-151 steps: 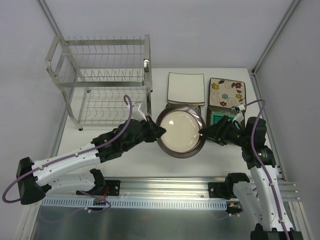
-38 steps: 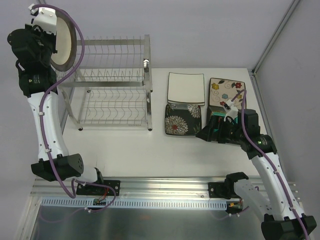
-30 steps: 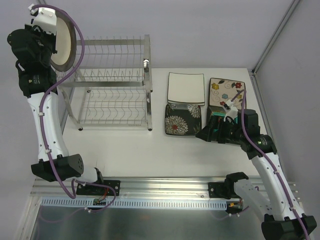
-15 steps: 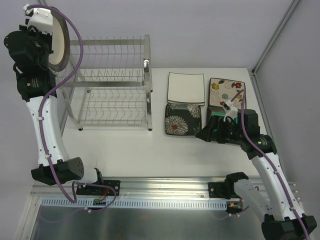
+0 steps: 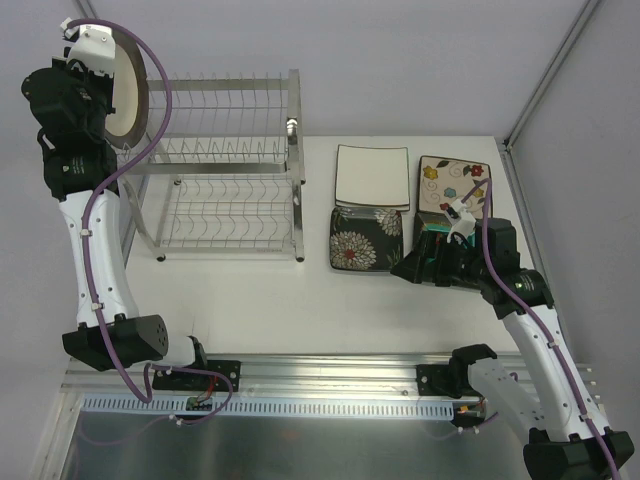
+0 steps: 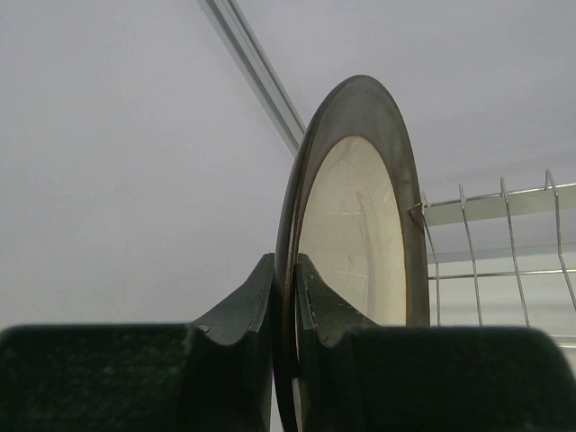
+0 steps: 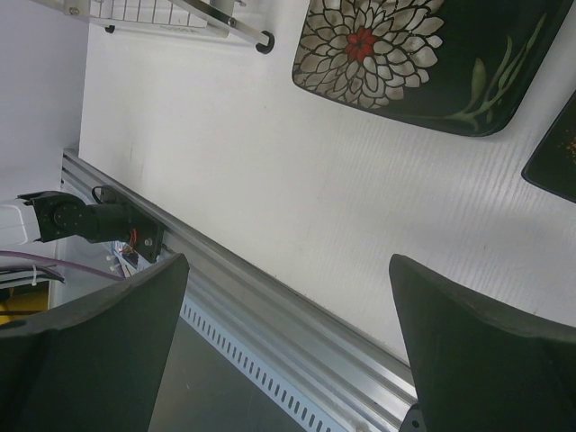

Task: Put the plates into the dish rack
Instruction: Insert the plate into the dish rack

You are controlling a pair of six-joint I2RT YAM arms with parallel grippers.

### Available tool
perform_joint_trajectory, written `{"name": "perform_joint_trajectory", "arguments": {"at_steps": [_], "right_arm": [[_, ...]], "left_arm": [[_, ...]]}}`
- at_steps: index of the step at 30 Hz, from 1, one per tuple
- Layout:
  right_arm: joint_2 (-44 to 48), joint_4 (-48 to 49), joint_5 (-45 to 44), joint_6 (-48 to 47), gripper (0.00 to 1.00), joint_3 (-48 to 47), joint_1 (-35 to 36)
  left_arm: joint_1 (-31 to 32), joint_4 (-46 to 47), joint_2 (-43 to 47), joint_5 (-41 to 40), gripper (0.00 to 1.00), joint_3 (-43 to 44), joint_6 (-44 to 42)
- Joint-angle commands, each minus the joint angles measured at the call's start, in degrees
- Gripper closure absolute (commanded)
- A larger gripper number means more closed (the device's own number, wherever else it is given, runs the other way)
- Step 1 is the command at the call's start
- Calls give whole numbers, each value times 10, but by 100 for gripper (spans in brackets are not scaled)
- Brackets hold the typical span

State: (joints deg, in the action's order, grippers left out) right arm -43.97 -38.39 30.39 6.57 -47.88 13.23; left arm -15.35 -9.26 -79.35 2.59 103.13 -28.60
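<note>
Currently, we find no plates in the two-tier silver wire dish rack (image 5: 215,165). Four square plates lie flat on the white table (image 5: 250,300): the plain white plate (image 5: 372,177), the flowered cream plate (image 5: 453,185), the black chrysanthemum plate (image 5: 366,238) and the teal-centred dark plate (image 5: 430,238). The round cream plate with a dark rim (image 6: 360,234) stands on edge above the rack's top-left corner, its rim clamped by the left gripper (image 6: 284,270). The right gripper (image 7: 288,261) hovers, fingers wide apart, holding nothing. We judge the first of five loadings under way.
</note>
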Motion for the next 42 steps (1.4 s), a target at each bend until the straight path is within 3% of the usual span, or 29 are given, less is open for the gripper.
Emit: {"name": "perform_joint_trajectory", "arguments": {"at_steps": [1, 10, 15, 20, 27, 34, 36, 42], "right_arm": [[5, 23, 10, -9, 0, -2, 4], [10, 24, 10, -8, 0, 1, 3], [13, 23, 10, -8, 1, 3, 5], [15, 23, 9, -8, 0, 4, 6], [19, 22, 8, -7, 1, 4, 7], [20, 20, 7, -9, 0, 2, 7], [19, 20, 5, -12, 0, -3, 7], [17, 10, -9, -18, 0, -11, 9]], "left_arm": [[-6, 107, 44, -4, 100, 4, -30], [-2, 103, 50, 0, 99, -21, -22], [-1, 103, 57, 2, 85, -33, -9], [-1, 103, 63, -4, 77, -39, 0], [-1, 103, 63, -2, 85, -45, 9], [0, 103, 66, -7, 63, -41, 30], [0, 103, 72, -9, 51, -37, 42], [-1, 95, 100, -10, 30, -34, 121]]}}
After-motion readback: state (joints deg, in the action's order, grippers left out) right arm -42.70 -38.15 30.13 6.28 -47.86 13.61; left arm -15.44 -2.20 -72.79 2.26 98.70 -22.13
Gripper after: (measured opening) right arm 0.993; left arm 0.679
